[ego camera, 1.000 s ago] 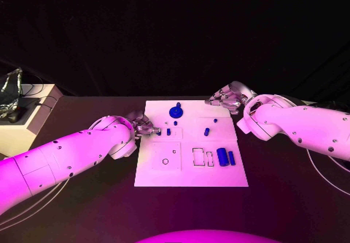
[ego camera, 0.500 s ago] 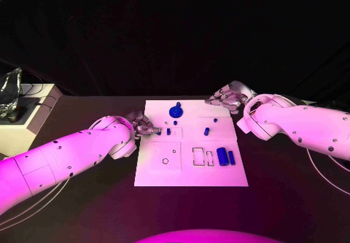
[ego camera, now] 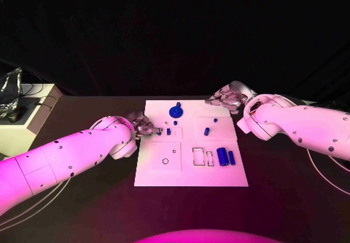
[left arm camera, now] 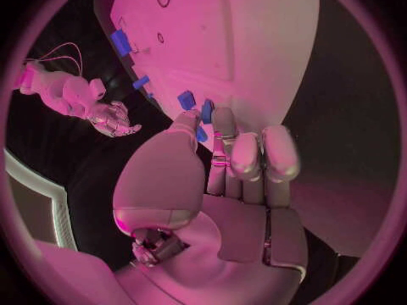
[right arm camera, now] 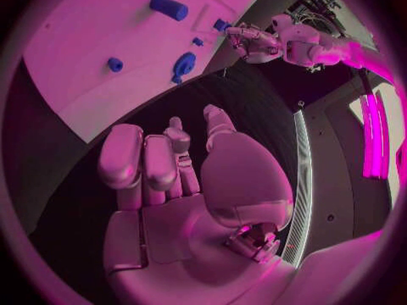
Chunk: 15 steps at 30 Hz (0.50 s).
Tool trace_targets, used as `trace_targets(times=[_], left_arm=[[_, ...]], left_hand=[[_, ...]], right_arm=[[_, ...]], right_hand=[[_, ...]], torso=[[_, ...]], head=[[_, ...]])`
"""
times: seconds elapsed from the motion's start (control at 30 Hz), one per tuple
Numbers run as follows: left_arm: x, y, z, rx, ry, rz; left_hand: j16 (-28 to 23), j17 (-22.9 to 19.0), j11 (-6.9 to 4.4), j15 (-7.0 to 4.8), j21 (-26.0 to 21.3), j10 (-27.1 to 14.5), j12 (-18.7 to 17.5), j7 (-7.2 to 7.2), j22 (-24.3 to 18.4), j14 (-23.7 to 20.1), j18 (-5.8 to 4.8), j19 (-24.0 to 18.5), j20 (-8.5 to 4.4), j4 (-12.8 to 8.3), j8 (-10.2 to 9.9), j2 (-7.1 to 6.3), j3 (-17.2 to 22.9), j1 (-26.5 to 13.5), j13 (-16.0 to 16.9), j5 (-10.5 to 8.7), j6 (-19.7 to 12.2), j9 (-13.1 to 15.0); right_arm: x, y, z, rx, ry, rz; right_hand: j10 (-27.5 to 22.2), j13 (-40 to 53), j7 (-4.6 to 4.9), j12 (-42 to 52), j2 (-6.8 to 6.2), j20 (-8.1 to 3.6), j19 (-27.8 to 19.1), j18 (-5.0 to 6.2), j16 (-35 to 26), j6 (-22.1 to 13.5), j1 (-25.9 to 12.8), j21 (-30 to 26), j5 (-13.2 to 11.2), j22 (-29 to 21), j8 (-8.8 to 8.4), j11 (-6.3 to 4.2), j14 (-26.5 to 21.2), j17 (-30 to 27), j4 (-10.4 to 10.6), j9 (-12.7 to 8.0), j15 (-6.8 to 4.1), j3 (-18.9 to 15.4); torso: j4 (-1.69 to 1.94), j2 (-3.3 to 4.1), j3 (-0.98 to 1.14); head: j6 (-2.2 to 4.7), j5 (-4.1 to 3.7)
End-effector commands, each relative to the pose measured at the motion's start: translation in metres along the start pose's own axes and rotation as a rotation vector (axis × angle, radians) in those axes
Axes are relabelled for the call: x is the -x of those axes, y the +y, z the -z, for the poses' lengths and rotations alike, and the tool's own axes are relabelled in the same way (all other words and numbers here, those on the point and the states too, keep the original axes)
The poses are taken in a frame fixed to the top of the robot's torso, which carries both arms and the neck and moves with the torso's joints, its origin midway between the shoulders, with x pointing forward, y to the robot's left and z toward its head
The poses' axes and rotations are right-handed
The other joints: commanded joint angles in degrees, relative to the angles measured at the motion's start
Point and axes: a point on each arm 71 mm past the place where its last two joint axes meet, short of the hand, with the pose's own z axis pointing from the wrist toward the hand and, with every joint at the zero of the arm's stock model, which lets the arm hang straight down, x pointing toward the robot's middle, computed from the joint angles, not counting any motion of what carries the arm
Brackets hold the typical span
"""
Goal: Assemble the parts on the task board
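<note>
We judge the left hand (ego camera: 143,125), fingertips on a small blue part (left arm camera: 206,111) at the task board (ego camera: 191,172) 9 o'clock edge, is seating it, while the right hand (ego camera: 227,98) waits empty, fingers loosely spread, at 1 o'clock.

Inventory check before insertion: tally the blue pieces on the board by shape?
Round disc piece: 1
Long pieces: 2
Small pegs: 5, one at the left hand's fingertips
Total: 8

1 task board (ego camera: 191,172), approx 8 blue parts (ego camera: 222,156) on it, 2 robot hands (ego camera: 143,124).
</note>
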Motion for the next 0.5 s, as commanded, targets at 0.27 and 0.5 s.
trace_targets(times=[0.27, 0.5], left_arm=[[-0.0029, -0.0020, 0.0002, -0.005, 0.020, 0.009], [-0.0027, -0.0018, 0.0002, -0.004, 0.019, 0.012]], left_hand=[[0.33, 0.09, -0.02, -0.03, -0.31, -0.27, 0.23, 0.19, 7.38, 0.37, -0.78, 0.31, -0.06, 0.17, 0.12, 0.70, -0.87, -0.20, -0.08, -0.19, 0.17, 0.07], [0.40, 0.15, 0.02, 0.00, -0.18, -0.20, 0.32, 0.24, 7.41, 0.38, -0.78, 0.36, -0.03, 0.68, 0.30, 1.71, -5.49, -0.31, -0.18, -0.31, 0.19, 0.28]], right_arm=[[-0.0003, 0.0014, 0.0001, 0.016, 0.003, 0.008], [-0.0003, 0.0015, 0.0000, 0.017, 0.002, 0.008]], right_hand=[[0.30, 0.02, 0.11, -0.19, 0.51, -0.16, 3.41, 0.08, -0.36, 0.38, -0.17, -0.24, 0.38, 7.74, -0.27, 0.03, -0.13, -0.04, -0.05, -0.10, -0.04, -0.13], [0.30, 0.02, 0.11, -0.19, 0.51, -0.16, 3.41, 0.08, -0.36, 0.38, -0.17, -0.24, 0.38, 7.74, -0.27, 0.03, -0.13, -0.04, -0.05, -0.10, -0.04, -0.13]], torso=[[0.00, -0.02, -0.01], [-0.03, -0.01, -0.02]], head=[[-0.01, -0.03], [0.00, -0.02]])
